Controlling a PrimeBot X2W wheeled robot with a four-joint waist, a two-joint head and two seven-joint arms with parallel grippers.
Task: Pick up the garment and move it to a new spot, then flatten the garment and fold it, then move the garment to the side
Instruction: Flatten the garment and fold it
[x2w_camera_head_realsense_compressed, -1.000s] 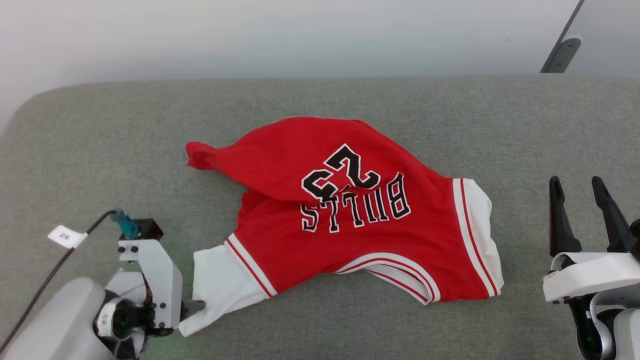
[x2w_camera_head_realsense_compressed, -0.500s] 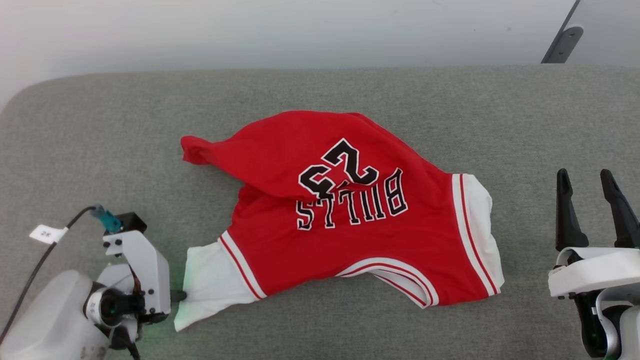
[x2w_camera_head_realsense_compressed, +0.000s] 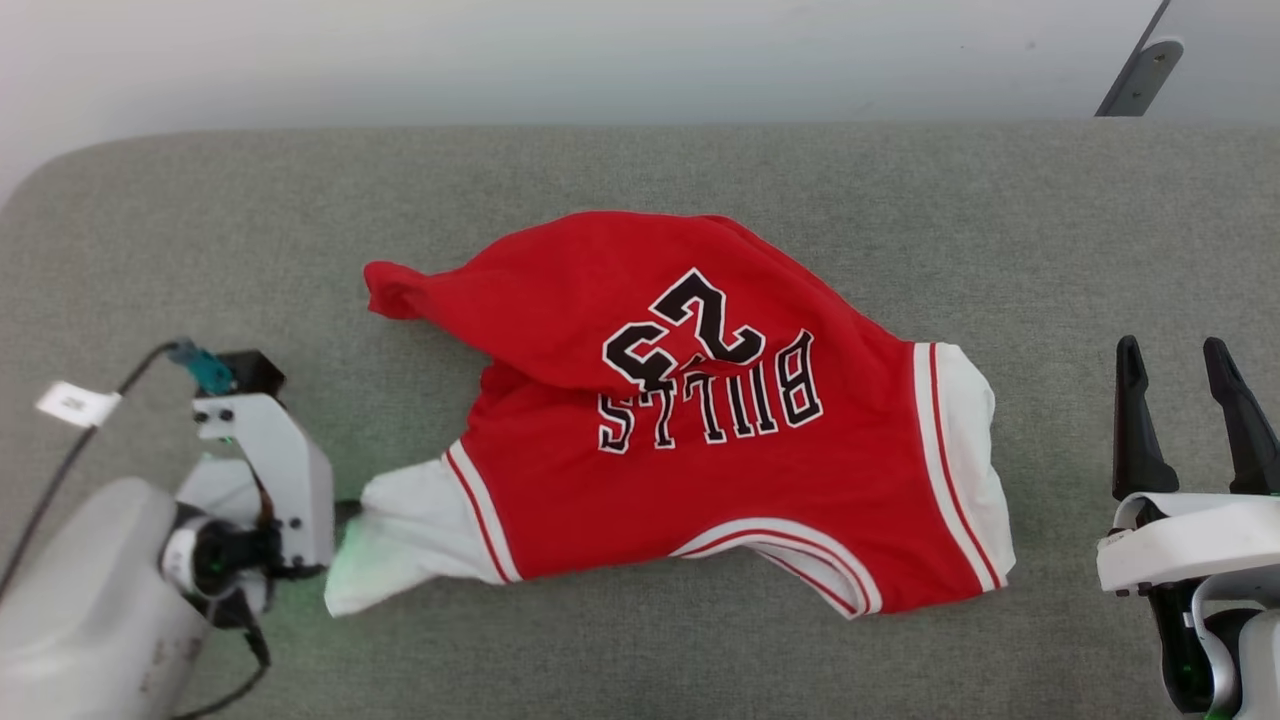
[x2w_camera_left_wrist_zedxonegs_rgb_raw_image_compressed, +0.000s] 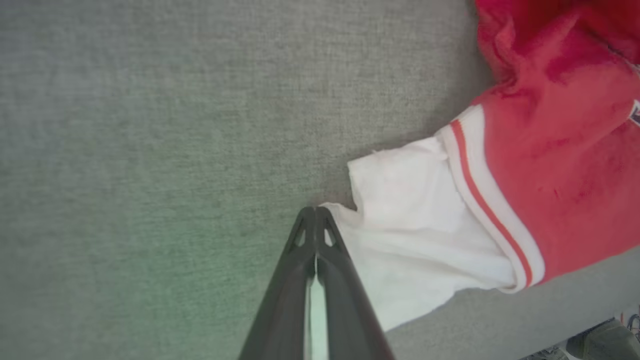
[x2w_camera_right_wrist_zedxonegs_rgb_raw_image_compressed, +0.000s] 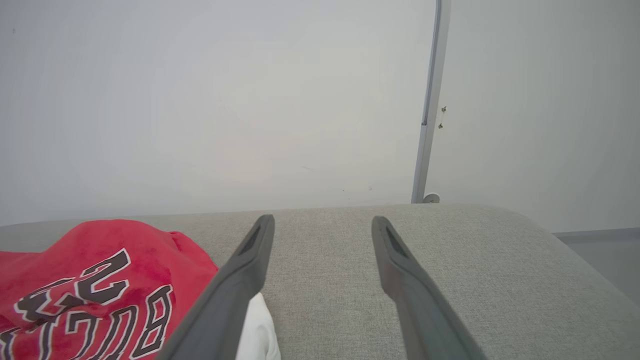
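Note:
The garment (x2w_camera_head_realsense_compressed: 700, 450), a red jersey with white sleeves, striped trim and a black "23", lies crumpled in the middle of the grey padded surface (x2w_camera_head_realsense_compressed: 640, 170). My left gripper (x2w_camera_head_realsense_compressed: 345, 510) is shut on the edge of its near-left white sleeve. In the left wrist view the fingers (x2w_camera_left_wrist_zedxonegs_rgb_raw_image_compressed: 316, 220) are pressed together, white cloth shows between them, and the garment (x2w_camera_left_wrist_zedxonegs_rgb_raw_image_compressed: 550, 175) spreads to the right. My right gripper (x2w_camera_head_realsense_compressed: 1172, 345) stands open at the right, apart from the shirt. In the right wrist view the right gripper (x2w_camera_right_wrist_zedxonegs_rgb_raw_image_compressed: 323, 220) holds nothing, and the garment (x2w_camera_right_wrist_zedxonegs_rgb_raw_image_compressed: 75, 270) lies to its left.
A white wall rises behind the surface, with a grey post (x2w_camera_head_realsense_compressed: 1140, 75) at the far right. A cable with a white tag (x2w_camera_head_realsense_compressed: 70, 403) trails from my left wrist. The surface's rounded edges run along the far side and the left corner.
My left gripper has shut on the white sleeve and drawn it a little left; the sleeve edge now bunches at the fingers. The head view has shifted slightly. My right gripper stays open.

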